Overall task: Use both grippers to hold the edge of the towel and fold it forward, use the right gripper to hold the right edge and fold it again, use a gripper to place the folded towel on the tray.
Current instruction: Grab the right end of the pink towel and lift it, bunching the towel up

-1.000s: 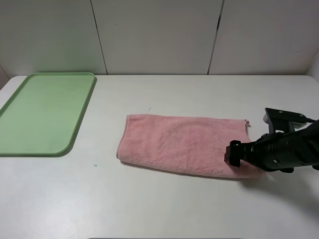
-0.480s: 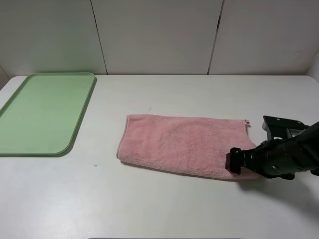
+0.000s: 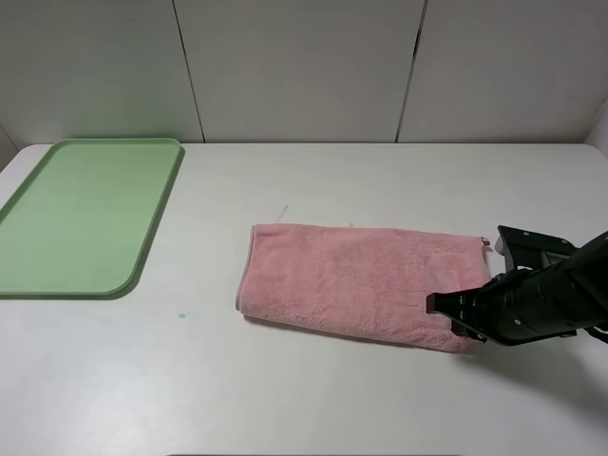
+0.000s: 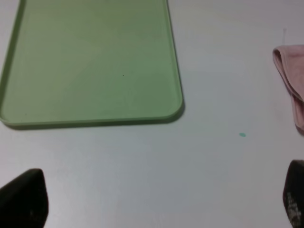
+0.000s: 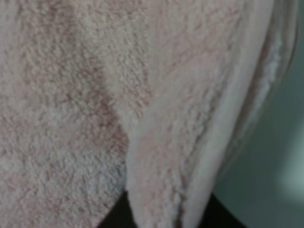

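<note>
The pink towel (image 3: 361, 280) lies folded once as a long strip on the white table, right of centre. My right gripper (image 3: 448, 310) is low at the towel's front right corner, shut on the towel's right edge. The right wrist view shows fluffy cloth (image 5: 71, 95) up close, with a hemmed fold pinched between the dark jaws of the right gripper (image 5: 161, 221). The light-green tray (image 3: 85, 214) lies empty at the far left. My left gripper (image 4: 159, 197) is open, near the tray (image 4: 90, 61); the towel's left end (image 4: 290, 80) shows at that view's edge. The left arm is out of the exterior view.
A small teal speck (image 3: 180, 315) lies on the table between tray and towel. White wall panels stand behind the table's back edge. The table's right edge is close behind my right arm.
The towel has slid a little to the right and its left end has moved away from the tray. My right gripper has dropped lower at the front right corner and closed on the edge.
</note>
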